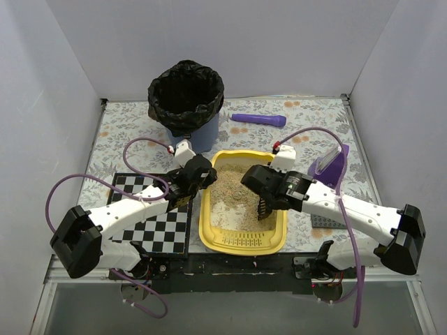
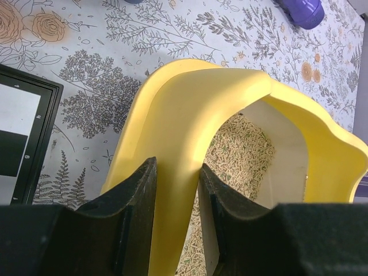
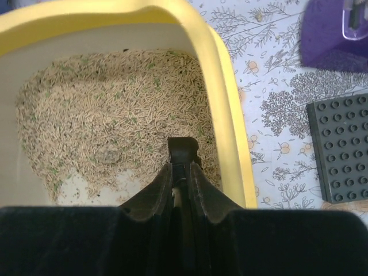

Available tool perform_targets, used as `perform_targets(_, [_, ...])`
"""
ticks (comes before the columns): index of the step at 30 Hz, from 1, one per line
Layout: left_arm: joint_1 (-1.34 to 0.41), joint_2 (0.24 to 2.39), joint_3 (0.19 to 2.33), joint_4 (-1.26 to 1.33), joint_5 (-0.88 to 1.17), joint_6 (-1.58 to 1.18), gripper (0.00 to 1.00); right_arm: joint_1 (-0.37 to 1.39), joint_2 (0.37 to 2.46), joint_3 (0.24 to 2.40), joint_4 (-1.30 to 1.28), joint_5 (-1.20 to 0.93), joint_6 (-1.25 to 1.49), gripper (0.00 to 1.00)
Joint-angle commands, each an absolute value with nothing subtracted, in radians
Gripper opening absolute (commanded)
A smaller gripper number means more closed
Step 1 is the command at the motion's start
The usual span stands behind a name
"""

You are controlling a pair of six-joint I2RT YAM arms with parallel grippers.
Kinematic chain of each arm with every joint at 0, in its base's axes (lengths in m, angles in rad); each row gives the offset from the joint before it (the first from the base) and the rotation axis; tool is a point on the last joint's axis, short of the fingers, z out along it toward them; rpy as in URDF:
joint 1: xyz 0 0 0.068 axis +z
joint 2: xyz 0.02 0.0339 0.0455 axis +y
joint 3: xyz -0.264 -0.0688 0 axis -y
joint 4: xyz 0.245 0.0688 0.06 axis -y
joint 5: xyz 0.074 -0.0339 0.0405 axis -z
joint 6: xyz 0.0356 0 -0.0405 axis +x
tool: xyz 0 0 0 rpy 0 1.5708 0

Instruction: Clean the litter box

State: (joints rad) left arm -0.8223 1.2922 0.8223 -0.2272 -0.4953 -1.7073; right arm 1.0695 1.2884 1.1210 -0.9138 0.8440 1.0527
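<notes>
Yellow plastic litter box [image 1: 241, 241] sits mid-table, just in front of the blue bin [image 1: 202, 136] with its black bag, between the checkerboard [image 1: 150, 209] and a grey studded plate [image 3: 342, 149]. The left gripper [image 2: 177, 172] is partly open, its jaws pinching the box's left rim to steady it. The right gripper [image 3: 183, 167] is nearly closed on the handle of the black slotted scoop [image 1: 263, 206], which hangs over the litter. The step in hand looks like sifting. Next, the scoop should dip under the greyish lump [image 3: 108, 154], lift, shed pellets, then travel to the bin.
</notes>
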Motion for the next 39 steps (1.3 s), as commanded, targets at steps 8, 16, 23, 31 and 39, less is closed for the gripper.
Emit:
perform_targets(8, [-0.821,1.220,0.755,-0.268,-0.489,-1.819,0.00,1.141,1.106,0.733,-0.620,0.822,1.581,0.01])
perform_targets(16, [-0.821,1.236,0.756,-0.264,-0.449,-1.828,0.00,1.247,1.310,0.784,-0.762,0.945,1.945,0.01])
perform_targets(23, [-0.822,1.233,0.736,-0.235,-0.405,-1.821,0.00,1.278,1.485,0.808,-0.767,0.980,2.160,0.01])
perform_targets(31, [-0.824,1.229,0.710,-0.207,-0.359,-1.827,0.00,1.252,1.704,0.923,-0.821,1.014,2.262,0.01])
perform_targets(39, [-0.824,1.192,0.683,-0.196,-0.377,-1.829,0.00,1.198,1.795,0.973,-0.798,0.928,2.290,0.01])
